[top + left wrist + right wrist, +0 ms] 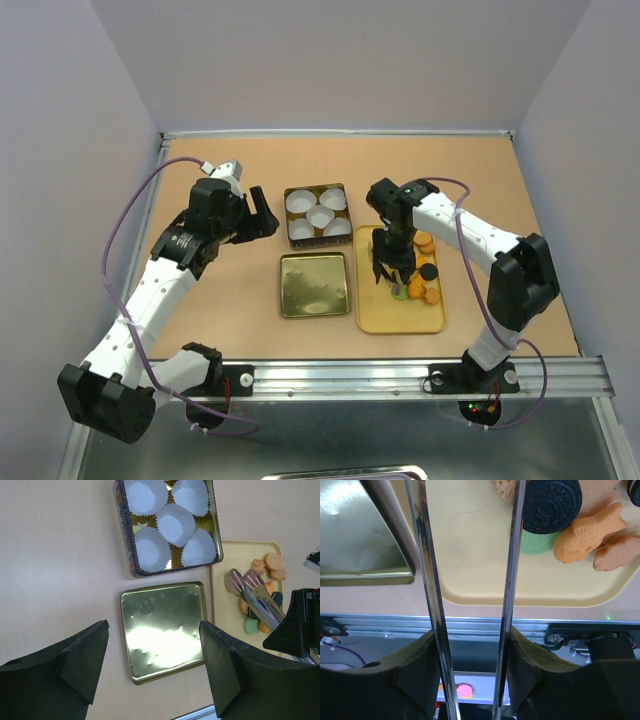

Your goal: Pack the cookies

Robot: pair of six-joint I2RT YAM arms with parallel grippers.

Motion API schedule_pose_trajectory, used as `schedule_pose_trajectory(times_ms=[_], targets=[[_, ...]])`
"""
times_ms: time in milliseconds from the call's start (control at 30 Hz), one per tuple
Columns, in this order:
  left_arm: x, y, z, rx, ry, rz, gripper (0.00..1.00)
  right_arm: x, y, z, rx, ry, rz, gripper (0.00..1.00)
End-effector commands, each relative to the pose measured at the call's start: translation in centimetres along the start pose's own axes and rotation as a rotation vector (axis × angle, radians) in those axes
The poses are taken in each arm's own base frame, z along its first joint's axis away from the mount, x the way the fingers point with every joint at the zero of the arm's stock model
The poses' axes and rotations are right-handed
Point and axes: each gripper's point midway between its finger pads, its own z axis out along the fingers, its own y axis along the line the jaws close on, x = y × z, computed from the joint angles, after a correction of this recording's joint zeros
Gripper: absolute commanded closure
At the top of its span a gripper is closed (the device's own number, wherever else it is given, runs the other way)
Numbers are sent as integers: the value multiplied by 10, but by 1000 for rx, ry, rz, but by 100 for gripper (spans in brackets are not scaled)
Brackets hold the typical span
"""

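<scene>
The cookies (425,272) lie in a small heap on the right half of a yellow tray (400,318). In the right wrist view I see a black round one (551,502), a green one (537,542) and orange fish-shaped ones (587,532). My right gripper (392,262) is over the tray, shut on metal tongs (512,580), whose arms stand apart with tips by the cookies and nothing between them. The square tin (318,215) holds several white paper liners. My left gripper (262,212) is open and empty left of the tin, above the table.
The tin's gold lid (314,284) lies upside down between the tin and the table's near edge, just left of the yellow tray. A metal rail (400,378) runs along the near edge. A pink cookie (465,691) lies in a tray below the rail.
</scene>
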Motion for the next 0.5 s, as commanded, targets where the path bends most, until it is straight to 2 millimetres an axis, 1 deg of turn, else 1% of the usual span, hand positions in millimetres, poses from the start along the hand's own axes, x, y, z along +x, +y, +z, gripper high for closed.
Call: schedule_pose_trajectory(times_ms=[0, 100, 200, 233, 267, 467], targets=[[1, 4, -5, -8, -17, 7, 16, 0, 3, -9, -4, -19, -23, 48], [2, 5, -4, -9, -17, 4, 16, 2, 2, -11, -11, -17, -21, 50], [3, 5, -4, -8, -13, 4, 16, 6, 1, -11, -12, -10, -22, 57], [2, 5, -4, -7, -17, 3, 16, 6, 1, -10, -13, -6, -21, 61], [3, 5, -3, -7, -13, 3, 16, 6, 1, -10, -13, -6, -21, 63], [1, 5, -3, -7, -13, 5, 16, 4, 2, -13, -9, -18, -25, 66]])
